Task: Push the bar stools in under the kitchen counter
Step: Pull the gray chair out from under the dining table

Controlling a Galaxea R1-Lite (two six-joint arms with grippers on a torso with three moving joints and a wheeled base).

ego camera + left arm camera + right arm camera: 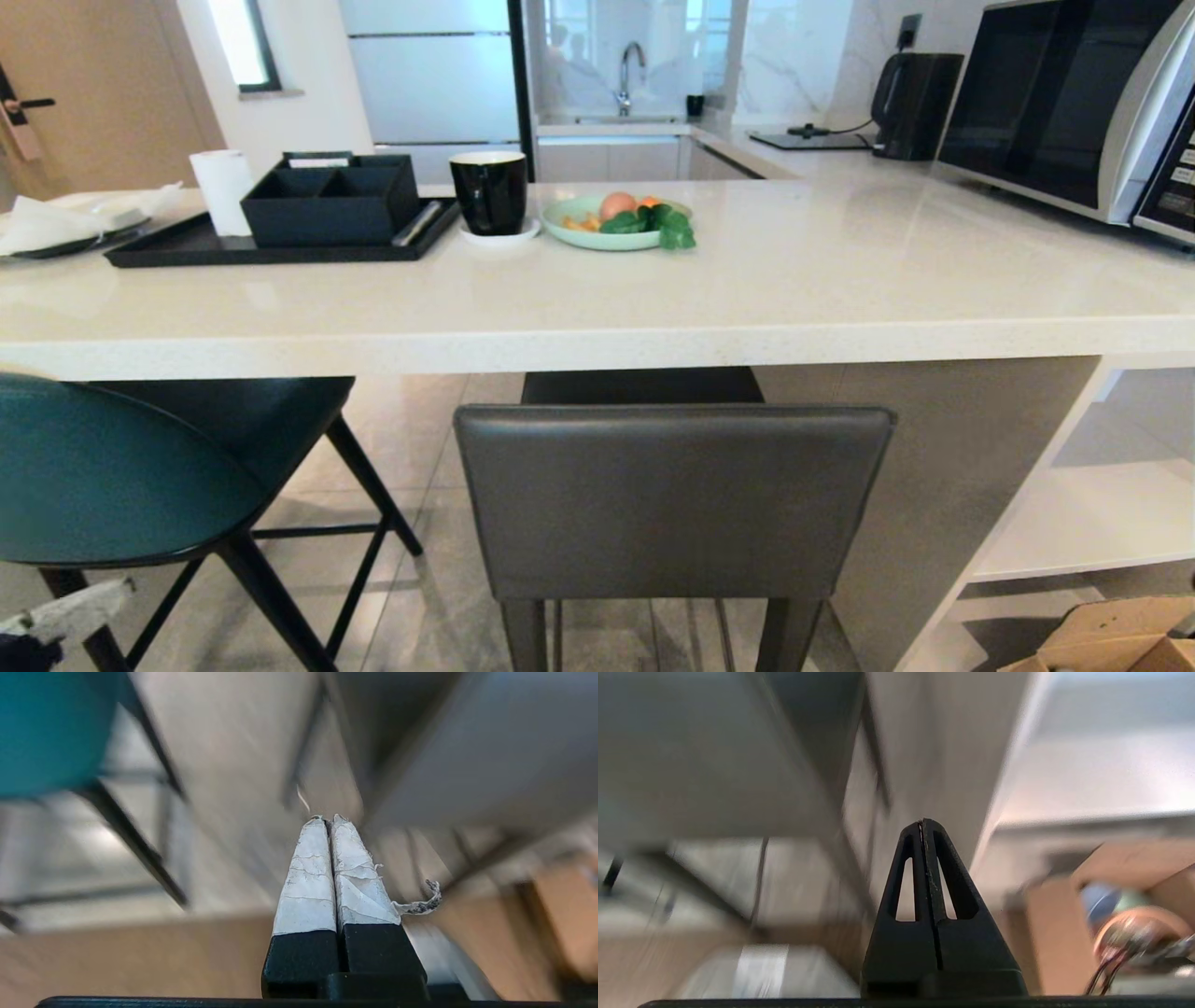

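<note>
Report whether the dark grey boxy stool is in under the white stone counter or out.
Partly in: the dark grey boxy stool has its seat front beneath the white stone counter, but its rectangular back stands out in front of the edge.

A home kitchen: a white stone counter (653,280) carries a microwave (1074,103) at 2 o'clock, a black mug (488,191), a plate of fruit and greens (616,224) and a black tray (271,245) at 10 o'clock. At 12 o'clock, a sink tap (631,70) stands against marble, a kettle (910,103) nearby. Two bar stools, teal (112,476) and grey (667,499), stand at the counter.
</note>
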